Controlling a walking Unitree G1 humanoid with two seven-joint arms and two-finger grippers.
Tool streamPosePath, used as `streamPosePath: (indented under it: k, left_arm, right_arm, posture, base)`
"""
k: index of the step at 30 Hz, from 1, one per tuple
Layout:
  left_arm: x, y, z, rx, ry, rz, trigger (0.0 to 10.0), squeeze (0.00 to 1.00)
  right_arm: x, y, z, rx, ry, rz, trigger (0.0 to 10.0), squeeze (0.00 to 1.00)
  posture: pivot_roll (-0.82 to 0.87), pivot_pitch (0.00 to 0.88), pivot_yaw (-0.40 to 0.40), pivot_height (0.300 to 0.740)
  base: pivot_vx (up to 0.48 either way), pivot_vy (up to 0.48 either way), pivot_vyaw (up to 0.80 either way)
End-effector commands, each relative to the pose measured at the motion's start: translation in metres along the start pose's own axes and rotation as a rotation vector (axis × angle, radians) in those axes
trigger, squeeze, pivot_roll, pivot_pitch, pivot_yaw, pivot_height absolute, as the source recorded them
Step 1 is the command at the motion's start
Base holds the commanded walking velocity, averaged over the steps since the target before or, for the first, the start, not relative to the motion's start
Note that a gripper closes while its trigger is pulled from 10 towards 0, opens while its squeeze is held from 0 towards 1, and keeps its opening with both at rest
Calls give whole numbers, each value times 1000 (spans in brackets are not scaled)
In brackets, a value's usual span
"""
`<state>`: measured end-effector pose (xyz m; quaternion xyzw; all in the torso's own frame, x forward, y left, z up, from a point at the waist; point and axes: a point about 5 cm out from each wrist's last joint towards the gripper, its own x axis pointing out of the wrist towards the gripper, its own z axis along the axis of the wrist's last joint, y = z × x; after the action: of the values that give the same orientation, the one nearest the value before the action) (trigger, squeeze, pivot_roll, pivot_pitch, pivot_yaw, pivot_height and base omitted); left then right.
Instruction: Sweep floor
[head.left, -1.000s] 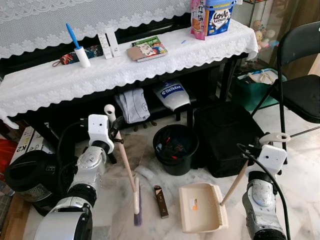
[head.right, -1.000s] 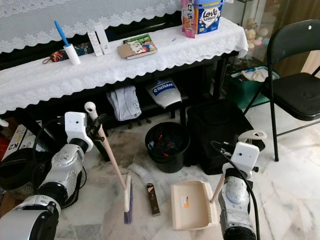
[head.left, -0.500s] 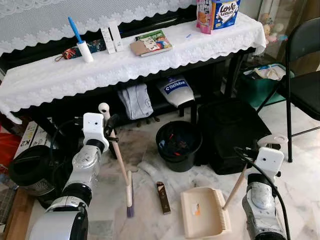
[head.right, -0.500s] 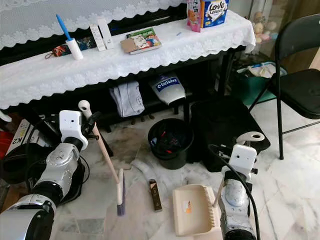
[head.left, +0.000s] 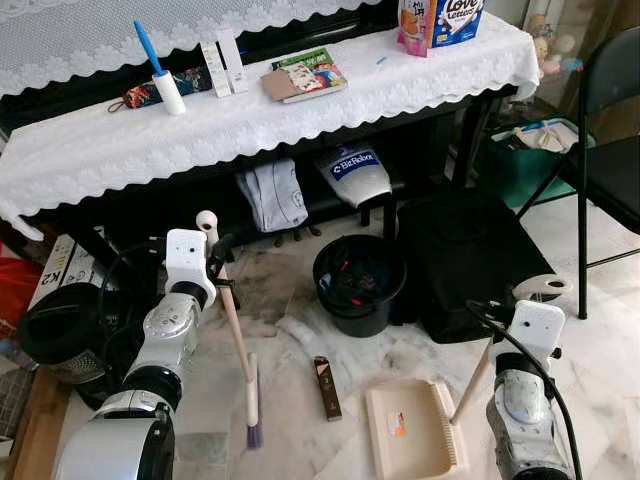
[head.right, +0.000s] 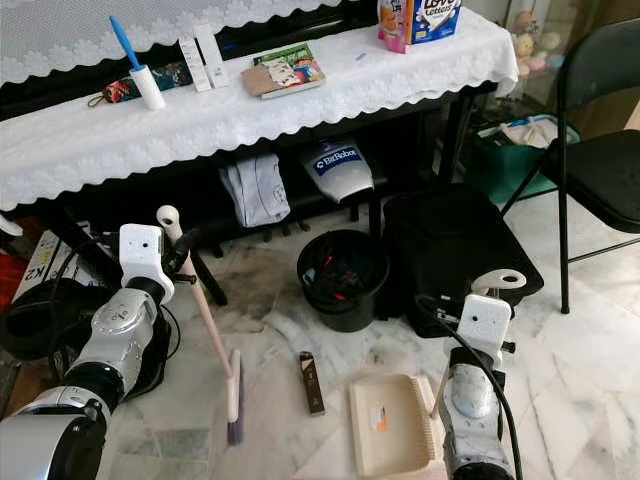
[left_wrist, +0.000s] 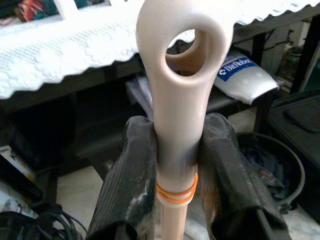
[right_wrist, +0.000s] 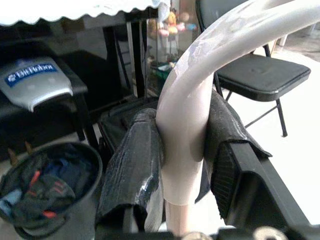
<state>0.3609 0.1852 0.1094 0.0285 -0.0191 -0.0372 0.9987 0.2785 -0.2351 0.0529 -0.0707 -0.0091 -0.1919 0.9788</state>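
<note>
With the left gripper (left_wrist: 175, 165) clamped on the broom (head.left: 236, 345) and the right gripper (right_wrist: 182, 160) on the dustpan (head.left: 415, 428), a wide stroke could knock the brown bar (head.left: 325, 386) past the pan.

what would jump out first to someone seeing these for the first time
Two silver arms reach down over the marble floor: the left gripper clamps a cream broom whose bristles touch the floor, and the right gripper grips the handle of a cream dustpan lying flat. Between them lies a small brown bar, with a black bin of rubbish beyond it, before a lace-covered table.
</note>
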Motion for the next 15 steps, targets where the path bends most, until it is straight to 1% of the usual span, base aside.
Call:
streamPosePath:
  k: [1,2,6,9,11,13,15]
  left_arm:
    - [2,3,6,10,-24,4,10000,0]
    - [-1,1,0,2,-2,1,10000,0]
    - [-3,0,-4,-4,10,0,10000,0]
    - [-6,-2,-13,-29,41,6,10000,0]
    - [-7,-3,-15,-38,49,7,10000,0]
    - [-7,-6,-17,-53,57,2,10000,0]
    - [-6,-10,-17,-78,56,1,10000,0]
  right_arm:
    - [-2,2,0,0,-13,14,10000,0]
    - [-5,1,-6,-7,6,15,10000,0]
    - [-9,1,-10,-10,19,17,10000,0]
    - [-13,1,-14,-24,32,20,10000,0]
    - [-14,0,-15,-34,32,18,10000,0]
    - [-15,-3,-15,-49,23,10,10000,0]
    - [-12,-13,-10,-64,-3,-9,10000,0]
  posture:
    - [-183,83,169,740]
    - [-178,85,167,740]
    - [-176,91,163,740]
    - [-182,98,158,740]
    - [-183,99,157,740]
    - [-192,106,153,740]
    - [-195,113,148,740]
  base:
    - [0,0,0]
    - [0,0,0]
    - [0,0,0]
    - [0,0,0]
    - [0,0,0]
    - [0,0,0]
    - [0,0,0]
